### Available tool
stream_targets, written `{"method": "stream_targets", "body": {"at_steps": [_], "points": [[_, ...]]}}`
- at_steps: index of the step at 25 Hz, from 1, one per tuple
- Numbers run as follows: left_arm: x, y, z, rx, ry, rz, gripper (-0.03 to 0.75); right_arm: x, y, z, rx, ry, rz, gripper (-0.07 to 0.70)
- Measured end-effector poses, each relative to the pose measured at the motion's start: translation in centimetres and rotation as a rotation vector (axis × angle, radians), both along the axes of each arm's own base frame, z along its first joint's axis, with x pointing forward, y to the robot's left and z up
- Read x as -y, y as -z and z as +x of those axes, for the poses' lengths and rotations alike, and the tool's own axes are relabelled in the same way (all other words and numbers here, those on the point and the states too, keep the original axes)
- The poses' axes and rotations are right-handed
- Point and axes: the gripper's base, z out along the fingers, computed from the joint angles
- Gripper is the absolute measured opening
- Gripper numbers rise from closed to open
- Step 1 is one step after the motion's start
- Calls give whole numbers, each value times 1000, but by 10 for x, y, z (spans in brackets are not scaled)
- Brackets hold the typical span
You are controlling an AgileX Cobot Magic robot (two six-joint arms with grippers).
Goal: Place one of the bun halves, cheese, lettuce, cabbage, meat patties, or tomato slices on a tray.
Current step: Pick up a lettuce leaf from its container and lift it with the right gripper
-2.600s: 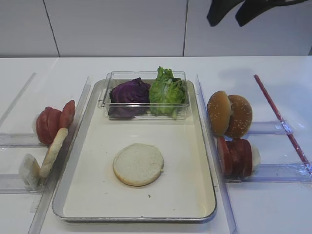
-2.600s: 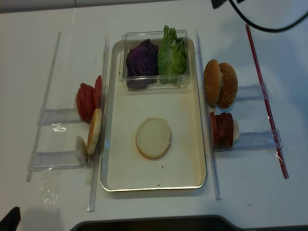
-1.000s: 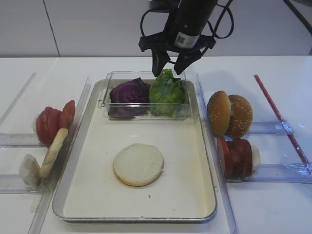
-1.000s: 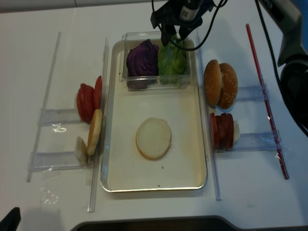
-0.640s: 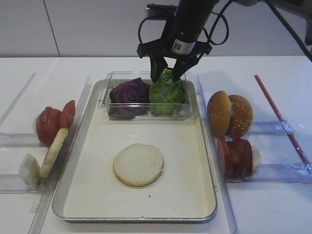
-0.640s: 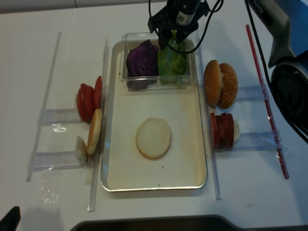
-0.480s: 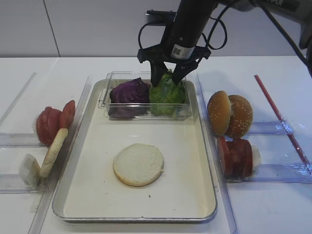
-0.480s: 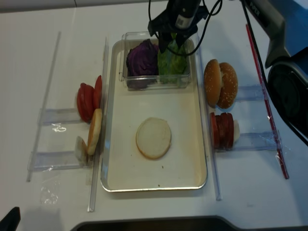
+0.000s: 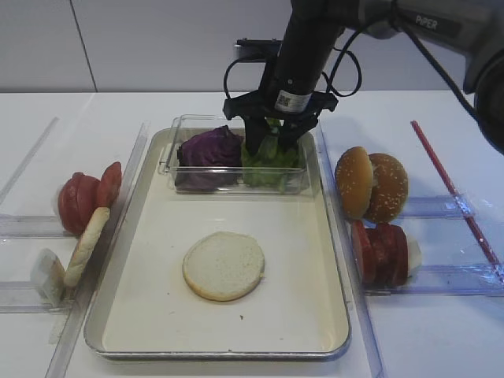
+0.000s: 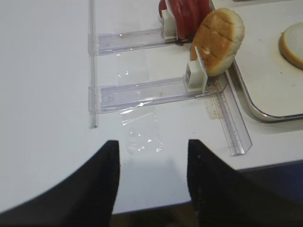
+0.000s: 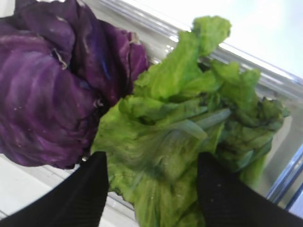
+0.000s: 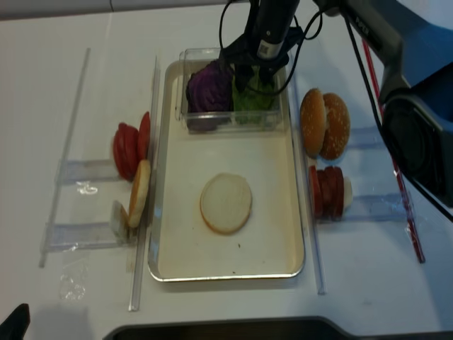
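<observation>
The lettuce (image 9: 272, 160) lies in the right half of a clear box (image 9: 169, 161) at the far end of the tray (image 9: 293, 264), beside the purple cabbage (image 9: 208, 150). My right gripper (image 9: 272, 146) is down in the box, open, one finger on each side of the lettuce (image 11: 184, 123); the cabbage (image 11: 47, 94) is just left of the left finger (image 11: 90, 189). A flat pale bun half (image 9: 224, 265) rests mid-tray. My left gripper (image 10: 152, 146) is open and empty over bare table near the front edge.
Clear racks flank the tray: tomato slices (image 9: 83, 201) and a bun slice (image 9: 88, 244) on the left, two sesame bun domes (image 9: 370, 185) and red slices (image 9: 382, 253) on the right. A red rod (image 9: 453, 193) lies at the far right.
My right gripper has come down from above the box into it, so its open fingers now straddle the lettuce. Nothing else has moved.
</observation>
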Motion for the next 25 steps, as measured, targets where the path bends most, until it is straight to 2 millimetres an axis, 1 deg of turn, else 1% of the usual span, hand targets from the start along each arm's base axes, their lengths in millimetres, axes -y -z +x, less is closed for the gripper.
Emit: {"method": "stream_targets", "body": {"at_steps": [7,15,19,25], "points": [[0,0,0,0,0,0,344,2,3,1,4,-2,-23,455],[0,0,0,0,0,0,344,-1,14,5,-4,-1,-23,445],[0,0,0,0,0,0,343,-1,14,5,-2,-1,-27,398],[0,0,0,0,0,0,343,0,14,5,3,-2,-38,288]]}}
